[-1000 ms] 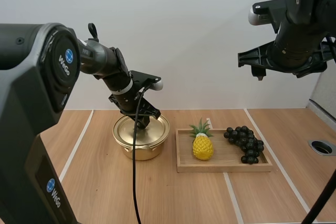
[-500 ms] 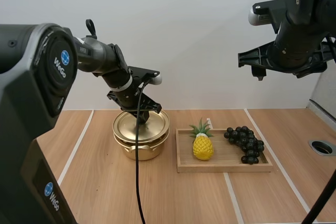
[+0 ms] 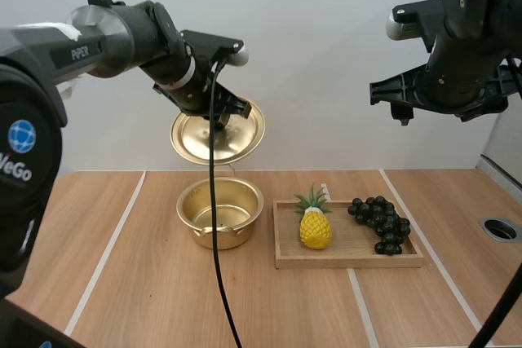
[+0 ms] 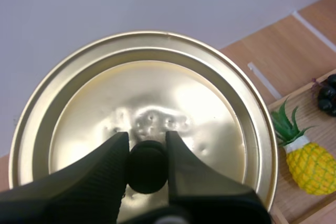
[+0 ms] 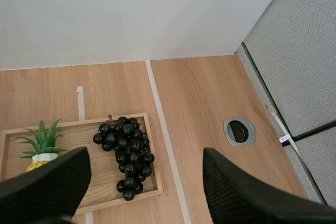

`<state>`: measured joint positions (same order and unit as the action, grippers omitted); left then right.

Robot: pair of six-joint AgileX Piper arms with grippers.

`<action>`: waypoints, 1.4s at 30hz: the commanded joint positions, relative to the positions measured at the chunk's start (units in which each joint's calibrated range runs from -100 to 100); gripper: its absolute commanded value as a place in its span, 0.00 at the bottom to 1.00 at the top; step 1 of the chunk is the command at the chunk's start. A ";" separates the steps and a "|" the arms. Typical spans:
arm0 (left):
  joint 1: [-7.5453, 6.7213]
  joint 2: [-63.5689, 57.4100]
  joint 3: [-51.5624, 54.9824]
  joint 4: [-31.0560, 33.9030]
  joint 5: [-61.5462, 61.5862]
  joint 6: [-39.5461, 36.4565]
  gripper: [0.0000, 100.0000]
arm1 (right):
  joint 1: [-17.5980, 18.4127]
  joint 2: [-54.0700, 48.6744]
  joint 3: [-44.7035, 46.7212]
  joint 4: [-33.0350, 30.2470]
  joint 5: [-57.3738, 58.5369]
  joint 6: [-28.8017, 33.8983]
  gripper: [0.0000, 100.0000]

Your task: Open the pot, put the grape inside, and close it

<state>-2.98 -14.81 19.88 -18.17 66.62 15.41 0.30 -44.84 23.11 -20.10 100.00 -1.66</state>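
**While the lid hangs aloft, the pot stands open**

Where the left hand clamps its two fingers on the black knob, the gold lid is held in the air, tilted, above the pot. Lid and pot are well apart. The pot sits uncovered on the bench, just left of the wooden tray. On the tray, a toy pineapple stands at the left end and the bunch of dark grapes lies at the right end, the two apart. The right hand is high over the right side of the bench, fingers spread wide, gripping nothing. In its wrist view the grapes lie below it on the tray. A round metal-rimmed hole sits in the bench near the right edge.
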 commanded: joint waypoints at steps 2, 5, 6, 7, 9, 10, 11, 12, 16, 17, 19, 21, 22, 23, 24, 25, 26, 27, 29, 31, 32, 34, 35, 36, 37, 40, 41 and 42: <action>0.03 -6.88 -1.68 0.06 -6.98 -1.56 0.02 | -0.20 -0.55 0.23 0.09 0.00 0.24 1.00; 0.03 -11.75 -2.07 0.06 -11.79 -1.76 0.02 | -0.20 -0.43 0.23 0.35 0.00 0.24 1.00; 0.03 -13.42 -2.19 0.06 -12.72 -1.76 0.02 | -0.20 -0.43 0.23 0.37 0.00 0.24 1.00; 0.03 -15.03 -2.17 0.06 -13.84 -1.86 0.02 | -0.20 -0.43 0.23 0.47 0.00 0.24 1.00; 0.03 -18.14 -2.17 0.18 -15.65 -2.05 0.02 | -0.20 -0.43 0.23 0.51 -0.24 0.24 1.00; 0.03 -19.35 -2.17 0.18 -16.44 -2.53 0.02 | -0.20 -0.43 0.23 0.51 -0.70 0.24 1.00; 0.03 -20.81 -2.17 0.49 -17.16 -3.05 0.02 | -0.20 -0.43 0.23 0.51 -1.17 0.24 1.00; 0.03 -22.21 -2.17 0.79 -18.06 -3.57 0.02 | -0.20 -0.43 0.23 0.51 -1.61 0.24 1.00; 0.03 -27.32 -2.17 4.06 -22.29 -7.25 0.02 | -0.20 -0.43 0.23 1.59 -2.90 0.24 1.00; 0.03 -28.49 -2.17 5.39 -23.54 -8.70 0.02 | -0.20 -0.43 0.23 1.83 -3.68 0.24 1.00; 0.03 -30.47 -2.17 7.88 -26.41 -11.17 0.02 | -0.20 -0.43 0.23 2.31 -5.06 0.24 1.00; 0.03 -32.51 -2.17 10.87 -29.20 -13.19 0.02 | -0.20 -0.43 0.23 2.67 -6.19 0.24 1.00; 0.03 -33.28 -2.17 12.05 -30.52 -14.03 0.02 | -0.20 -0.43 0.23 2.65 -6.61 0.24 1.00; 0.03 -34.26 -2.17 12.82 -31.77 -14.59 0.02 | -0.20 -0.43 0.23 2.65 -7.23 0.24 1.00; 0.03 -35.16 -2.17 12.86 -33.01 -14.78 0.02 | -0.20 -0.43 0.23 2.65 -7.99 0.24 1.00; 0.03 -35.92 -2.17 12.86 -33.91 -14.78 0.02 | -0.20 -0.43 0.23 2.65 -8.91 0.24 1.00; 0.03 -36.78 -2.38 12.86 -34.76 -14.78 0.02 | -0.20 -0.43 0.23 2.65 -9.85 0.24 1.00; 0.03 -37.72 -2.91 12.86 -34.97 -14.91 0.02 | -0.20 -0.43 0.23 2.65 -10.58 0.24 1.00; 0.03 -38.69 -4.80 12.86 -34.97 -14.93 0.02 | -0.20 -0.18 0.23 2.65 -12.62 0.24 1.00; 0.03 -39.31 -7.30 12.86 -34.97 -14.93 0.02 | -0.20 0.73 0.23 2.65 -13.59 0.24 1.00; 0.03 -39.47 -8.94 12.86 -34.97 -14.93 0.02 | -0.20 1.46 0.23 2.65 -13.73 0.24 1.00; 0.03 -39.77 -12.13 12.86 -34.81 -14.93 0.01 | -0.20 3.13 0.23 2.65 -13.73 0.24 1.00; 0.03 -40.04 -13.92 12.86 -34.81 -14.93 0.01 | -0.20 4.09 0.23 2.65 -13.56 0.24 1.00; 0.03 -40.04 -15.84 12.86 -34.37 -14.93 0.01 | -0.20 5.06 0.23 2.65 -13.38 0.24 1.00; 0.03 -40.04 -17.43 12.86 -33.93 -14.93 0.01 | -0.20 5.79 0.23 2.65 -13.25 0.24 1.00; 0.03 -40.04 -22.89 12.86 -31.12 -14.93 0.01 | -0.20 8.50 0.23 2.65 -12.88 0.24 1.00; 0.03 -40.04 -24.78 12.98 -29.67 -14.93 0.01 | -0.20 9.32 0.23 2.65 -12.88 0.24 1.00; 0.03 -40.04 -26.67 13.38 -28.40 -14.93 0.01 | -0.20 10.14 0.23 2.65 -12.88 0.24 1.00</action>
<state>-2.98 -54.36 -3.26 -5.64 36.76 1.18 0.30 -35.81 23.11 -17.55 87.48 -1.66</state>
